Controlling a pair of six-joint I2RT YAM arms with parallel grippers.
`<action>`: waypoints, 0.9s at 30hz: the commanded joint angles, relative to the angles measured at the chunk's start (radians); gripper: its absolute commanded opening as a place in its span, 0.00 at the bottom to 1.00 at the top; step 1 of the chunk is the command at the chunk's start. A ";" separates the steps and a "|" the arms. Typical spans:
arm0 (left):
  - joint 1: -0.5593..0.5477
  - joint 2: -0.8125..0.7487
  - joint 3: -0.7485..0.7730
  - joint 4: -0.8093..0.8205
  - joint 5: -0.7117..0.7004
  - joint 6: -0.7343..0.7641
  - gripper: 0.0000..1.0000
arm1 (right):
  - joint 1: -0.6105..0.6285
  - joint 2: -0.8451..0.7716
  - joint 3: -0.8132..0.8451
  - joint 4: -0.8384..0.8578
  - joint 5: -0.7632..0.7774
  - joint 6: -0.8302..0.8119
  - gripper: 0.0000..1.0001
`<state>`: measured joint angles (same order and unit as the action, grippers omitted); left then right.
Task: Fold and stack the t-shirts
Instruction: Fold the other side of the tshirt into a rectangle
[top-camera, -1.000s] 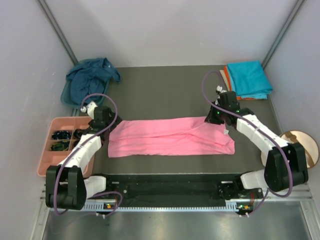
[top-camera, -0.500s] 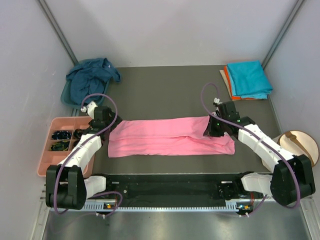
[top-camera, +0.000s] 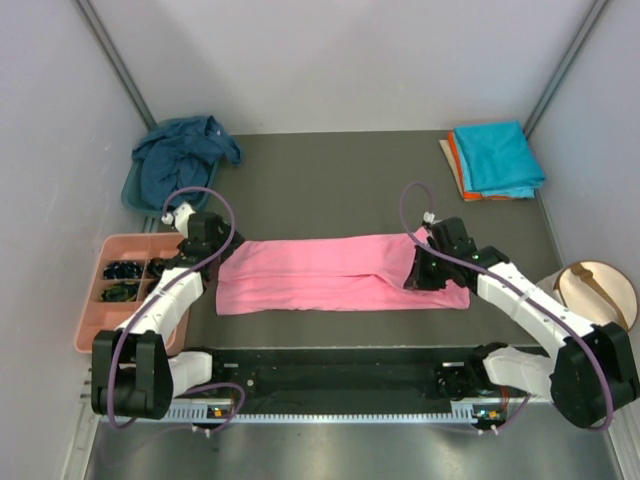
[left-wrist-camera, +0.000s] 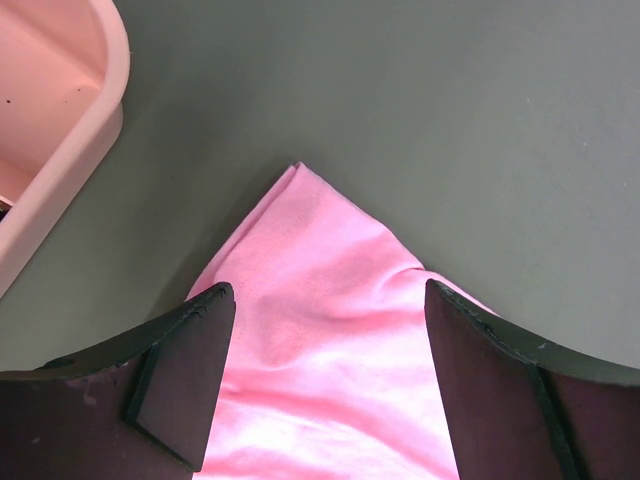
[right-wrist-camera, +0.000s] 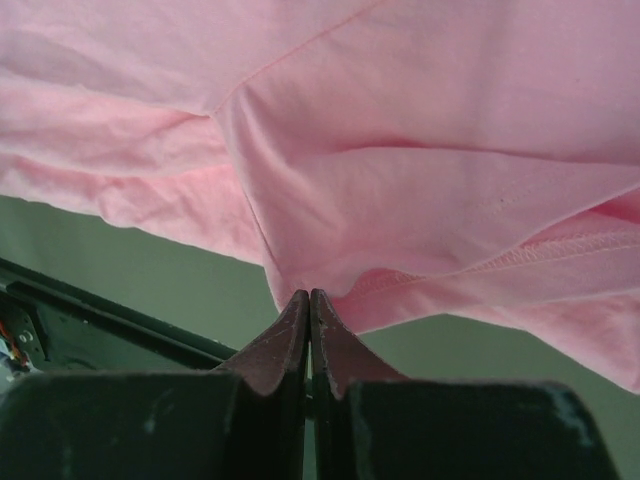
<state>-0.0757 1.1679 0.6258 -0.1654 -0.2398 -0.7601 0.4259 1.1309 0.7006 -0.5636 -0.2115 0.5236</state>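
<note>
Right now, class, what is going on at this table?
Two robot arms are folding shirts. The right gripper is shut on the right end of the pink t-shirt, laid out as a long strip. The left gripper hangs open over its left corner. The turquoise t-shirt sits folded on the orange t-shirt at the far right; the navy t-shirt lies crumpled at the far left.

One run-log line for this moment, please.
pink t-shirt: lying as long folded strip | left gripper: open above its left corner | right gripper: shut on its right end
</note>
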 joint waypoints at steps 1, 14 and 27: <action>-0.004 -0.010 -0.012 0.044 0.007 -0.004 0.81 | 0.016 -0.049 -0.010 -0.018 -0.009 0.016 0.00; -0.004 -0.017 -0.018 0.041 0.016 -0.008 0.80 | 0.037 -0.068 -0.033 -0.016 -0.042 0.041 0.00; -0.004 -0.034 -0.041 0.038 0.010 -0.007 0.80 | 0.116 -0.017 -0.036 0.004 -0.025 0.070 0.00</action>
<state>-0.0757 1.1603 0.5941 -0.1650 -0.2249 -0.7609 0.5236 1.1034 0.6670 -0.5789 -0.2379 0.5785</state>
